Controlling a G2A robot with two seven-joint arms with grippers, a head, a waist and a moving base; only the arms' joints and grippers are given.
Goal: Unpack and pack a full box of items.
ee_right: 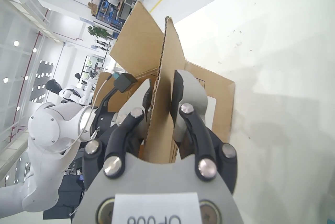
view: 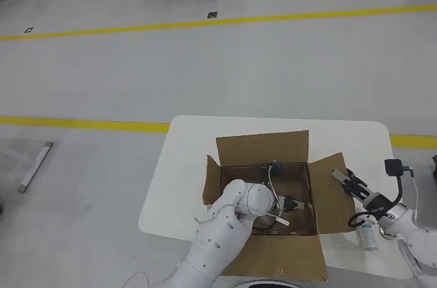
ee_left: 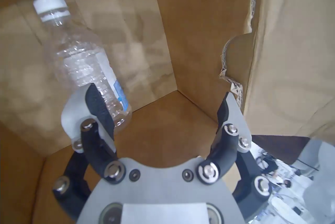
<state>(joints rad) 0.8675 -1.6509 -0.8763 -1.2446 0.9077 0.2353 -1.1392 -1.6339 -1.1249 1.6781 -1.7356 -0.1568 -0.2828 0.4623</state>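
Bottle (ee_left: 86, 63), clear plastic with a white cap, is inside the box (ee_left: 209, 13) near a corner. It is judged light, thin-walled and slippery, best taken around the labelled mid-body. Left pincer (ee_left: 158, 94) is spread wide, one finger at the bottle's lower body, contact uncertain. Right pincer (ee_right: 164, 80) is pinched on the box's side flap (ee_right: 167, 52).

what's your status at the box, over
Left gripper open inside cardboard box. Right gripper shut on side flap. Water bottle beside one left finger, ungripped. No obstruction seen.
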